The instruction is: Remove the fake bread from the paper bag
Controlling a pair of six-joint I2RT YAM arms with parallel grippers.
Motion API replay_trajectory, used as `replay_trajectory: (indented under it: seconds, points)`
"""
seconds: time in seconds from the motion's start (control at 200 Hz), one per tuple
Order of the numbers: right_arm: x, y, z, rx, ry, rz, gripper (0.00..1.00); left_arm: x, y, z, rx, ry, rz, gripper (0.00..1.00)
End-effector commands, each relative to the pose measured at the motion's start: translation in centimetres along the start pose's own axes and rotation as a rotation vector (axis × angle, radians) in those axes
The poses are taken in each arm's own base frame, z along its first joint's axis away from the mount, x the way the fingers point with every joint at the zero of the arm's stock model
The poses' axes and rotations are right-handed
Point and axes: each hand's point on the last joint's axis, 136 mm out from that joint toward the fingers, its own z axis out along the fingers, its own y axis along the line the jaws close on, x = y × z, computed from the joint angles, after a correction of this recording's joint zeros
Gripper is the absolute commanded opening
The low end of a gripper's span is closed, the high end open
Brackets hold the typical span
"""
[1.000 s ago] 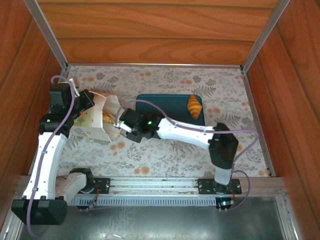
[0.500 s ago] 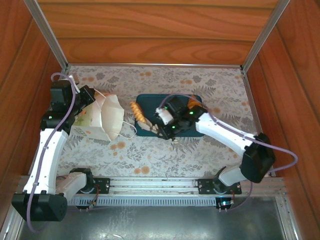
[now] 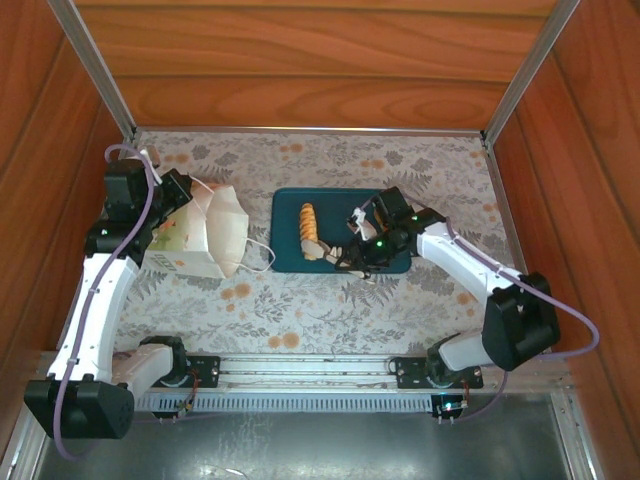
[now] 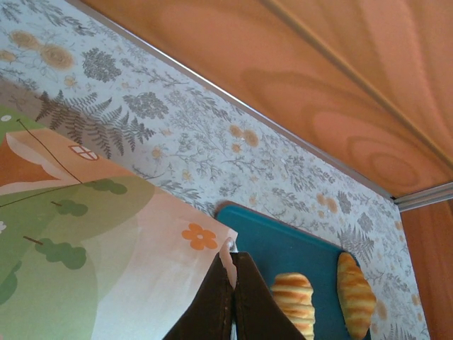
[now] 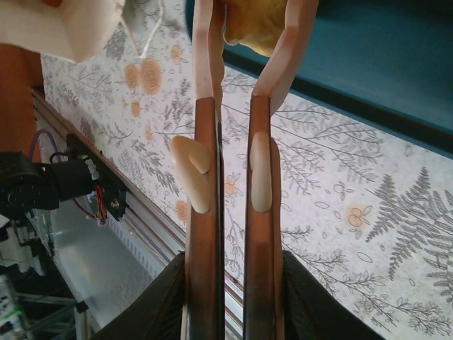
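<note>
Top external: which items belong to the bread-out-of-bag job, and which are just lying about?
Job:
- paper bag, edge pinched by left gripper
- ridged pastry, held by right gripper
- second pastry, on the tray

Lying about:
- teal tray
- floral table cover

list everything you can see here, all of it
paper bag: 1, white with a green flower-printed panel, left of the tray, mouth towards it; inside hidden
tray: 1, teal, middle of the table
striped croissant: 1, golden, left part of the tray
second pastry: 1, golden brown, on the tray beside the striped one
table cover: 1, pale with fern and orange flower print
wooden walls: brown, at the back and both sides
left gripper: 1, dark fingers, clamped on the bag's edge
right gripper: 1, cream fingers, closed on the near end of the striped croissant
</note>
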Motion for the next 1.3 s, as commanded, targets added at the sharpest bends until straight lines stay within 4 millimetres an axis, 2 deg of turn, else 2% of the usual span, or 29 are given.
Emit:
replay_trajectory:
  seconds: [0.0,0.255,0.465,0.67,0.94,1.145,1.299]
  points:
    - [0.1,-0.1,-0.7,-0.055,0.016,0.062,0.34,-0.6,-0.7,-0.8,0.027,-0.042,0.007,0.0]
    - [-0.1,-3.4,-2.3,0.064,-0.01,0.14,0.41,-0.4,-0.4,-0.6,0.02,-0.038,0.01,0.0]
    - [-0.1,-4.5,-3.4,0.104,-0.043,0.17,0.41,-0.3,-0.5,-0.2,0.024,-0.023,0.008,0.0]
    - [0.3,-4.5,-4.8,0.156,-0.057,0.141,0.44,-0.2,-0.4,-0.4,0.023,-0.026,0.01,0.0]
    - [-0.9,-3.7,-7.8,0.26,-0.126,0.09,0.44,-0.3,-0.5,-0.6,0.026,-0.031,0.017,0.0]
    - [-1.3,-4.4,-8.8,0.45,-0.078,0.097,0.46,-0.5,-0.8,-0.7,0.032,-0.036,0.027,0.0]
    - [-2.4,-3.1,-8.2,0.521,-0.051,0.048,0.48,-0.6,-1.1,-0.8,0.048,-0.032,0.036,0.0]
